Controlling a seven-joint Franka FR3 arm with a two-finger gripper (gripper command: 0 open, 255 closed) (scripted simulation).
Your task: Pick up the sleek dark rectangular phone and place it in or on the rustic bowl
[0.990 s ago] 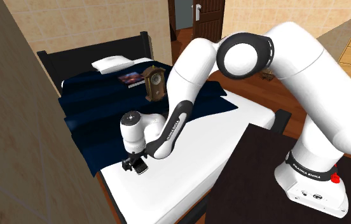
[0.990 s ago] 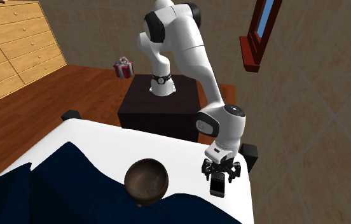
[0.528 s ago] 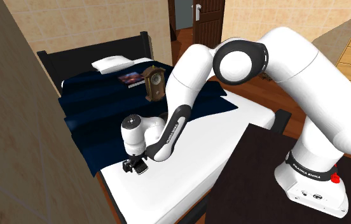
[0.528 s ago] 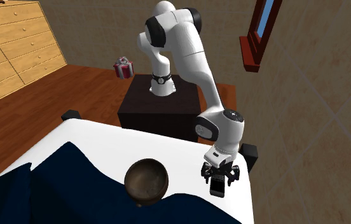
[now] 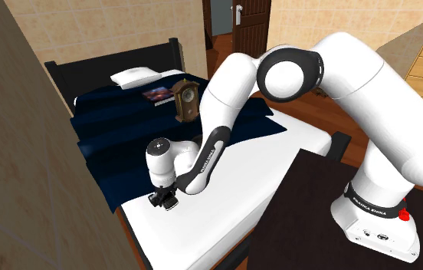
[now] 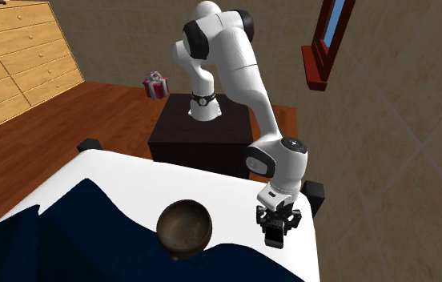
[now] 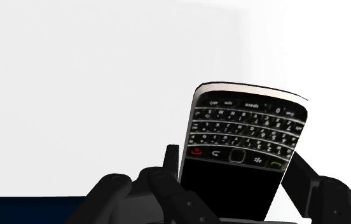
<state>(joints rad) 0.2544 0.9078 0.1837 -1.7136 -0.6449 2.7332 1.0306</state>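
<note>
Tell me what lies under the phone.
White bed sheet shows around the phone; the patch directly beneath is hidden by it. The end effector clasps its sides.

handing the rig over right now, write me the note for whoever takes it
Tool: shut on the phone, with the fingers against its two long sides in the wrist view.
Phone: dark, keypad type, low at the white sheet near its corner. No lift is visible.
Bowl: brown, at the edge of the dark blue blanket, to the second exterior view's left of the phone and apart from it. Nothing is in it.
Done: reach and grasp.
Left: lift, carry across to the bowl, set the phone in it, release.
</note>
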